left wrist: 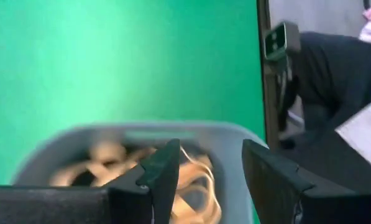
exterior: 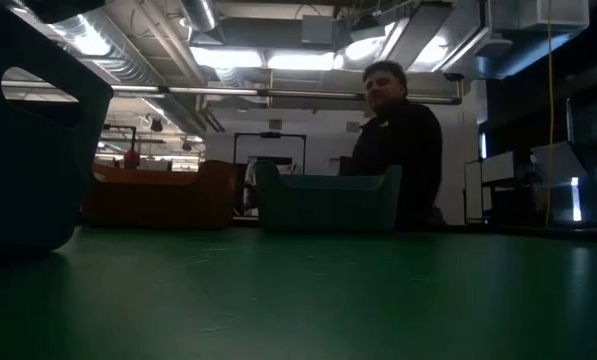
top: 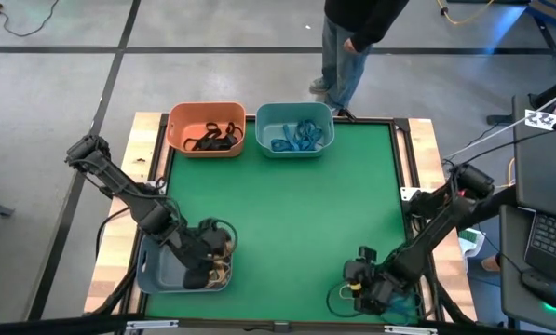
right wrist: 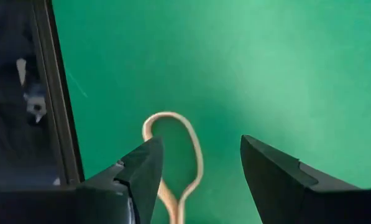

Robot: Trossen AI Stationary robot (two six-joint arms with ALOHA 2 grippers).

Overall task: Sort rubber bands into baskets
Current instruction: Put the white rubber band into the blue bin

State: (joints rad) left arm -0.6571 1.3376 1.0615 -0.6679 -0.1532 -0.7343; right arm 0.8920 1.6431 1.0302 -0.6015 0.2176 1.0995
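High view first: the green table (top: 296, 214) carries three baskets — an orange basket (top: 206, 129) and a teal basket (top: 294, 128) side by side at the far edge, and a grey-blue basket (top: 166, 270) at the near left corner. Black rubber bands (top: 214, 138) lie in the orange one, blue ones (top: 296, 137) in the teal one, tan ones (left wrist: 191, 186) in the grey-blue one.

Over that grey-blue basket hangs the left pincer (top: 203, 262), fingers (left wrist: 163, 168) apart with nothing between them; the tan loops sit in a heap just below it.

At the near right corner the right pincer (top: 366, 279) is low over the mat, its fingers (right wrist: 145, 165) spread wide too. A single tan rubber band (right wrist: 179, 155) lies flat on the green between them, close to the table's dark edge rail (right wrist: 58, 106), touched by neither finger as far as I can see.

Beyond the far edge a person (top: 352, 42) in a dark top stands behind the teal basket — seen in the low view as well
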